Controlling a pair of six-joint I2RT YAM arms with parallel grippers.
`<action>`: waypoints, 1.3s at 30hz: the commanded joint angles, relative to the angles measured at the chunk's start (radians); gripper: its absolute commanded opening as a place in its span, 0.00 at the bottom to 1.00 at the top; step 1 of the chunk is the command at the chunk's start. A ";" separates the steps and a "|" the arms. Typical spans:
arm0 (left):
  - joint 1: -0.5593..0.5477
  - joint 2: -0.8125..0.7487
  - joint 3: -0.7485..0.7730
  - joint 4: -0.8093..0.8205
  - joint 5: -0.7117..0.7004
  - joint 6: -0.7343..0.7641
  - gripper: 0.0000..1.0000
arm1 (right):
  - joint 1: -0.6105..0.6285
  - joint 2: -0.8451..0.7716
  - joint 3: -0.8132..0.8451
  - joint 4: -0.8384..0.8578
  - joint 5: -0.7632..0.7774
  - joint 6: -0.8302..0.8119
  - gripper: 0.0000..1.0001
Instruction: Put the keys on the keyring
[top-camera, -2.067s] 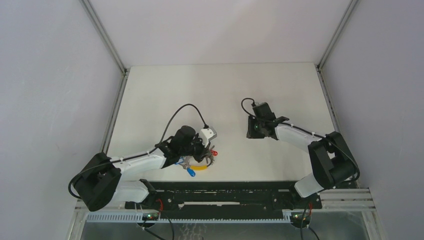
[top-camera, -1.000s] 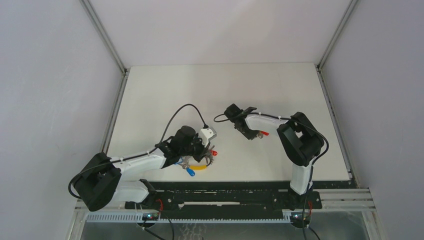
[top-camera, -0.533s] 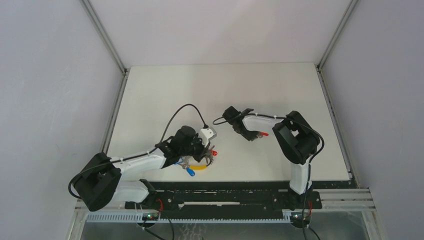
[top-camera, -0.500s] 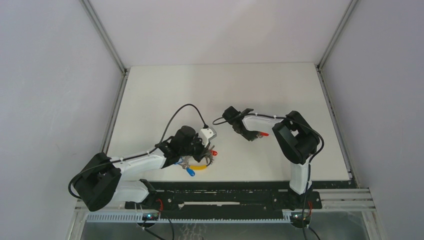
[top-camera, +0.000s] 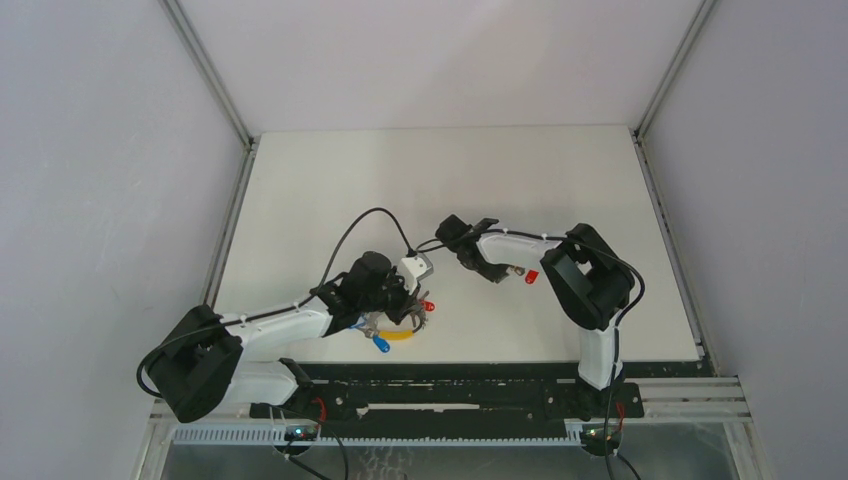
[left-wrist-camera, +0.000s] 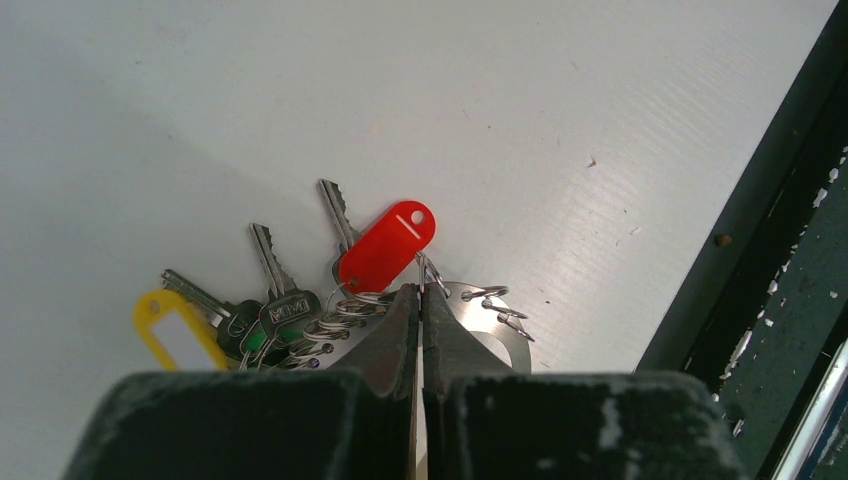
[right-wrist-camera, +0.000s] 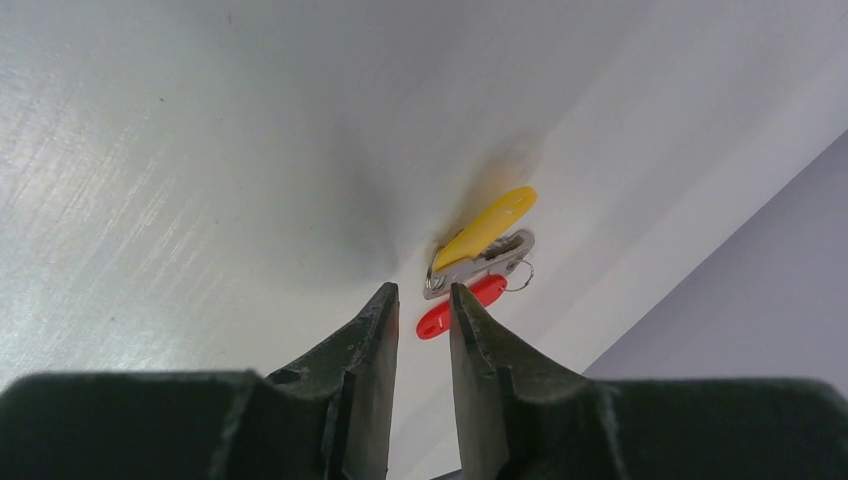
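We are pinching our left gripper (left-wrist-camera: 420, 303) fully closed on the grey metal keyring (left-wrist-camera: 497, 337), lying on the white table (left-wrist-camera: 300, 100) | our right gripper (right-wrist-camera: 422, 300) is hovering narrowly parted, gripping nothing | the small red- and yellow-headed silver keys (right-wrist-camera: 480, 260) are lying just past its fingertips

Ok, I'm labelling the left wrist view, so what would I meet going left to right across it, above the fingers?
Yellow tag → red tag → grey keyring → black table edge.
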 joint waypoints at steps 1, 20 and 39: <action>-0.006 -0.015 0.069 0.013 0.011 0.017 0.00 | 0.004 0.003 0.029 -0.007 0.031 -0.024 0.25; -0.006 -0.017 0.068 0.012 0.006 0.018 0.00 | -0.003 0.018 0.024 0.050 0.031 -0.028 0.00; -0.006 -0.080 0.038 0.031 -0.079 -0.003 0.00 | -0.036 -0.591 -0.593 0.919 -0.694 0.041 0.00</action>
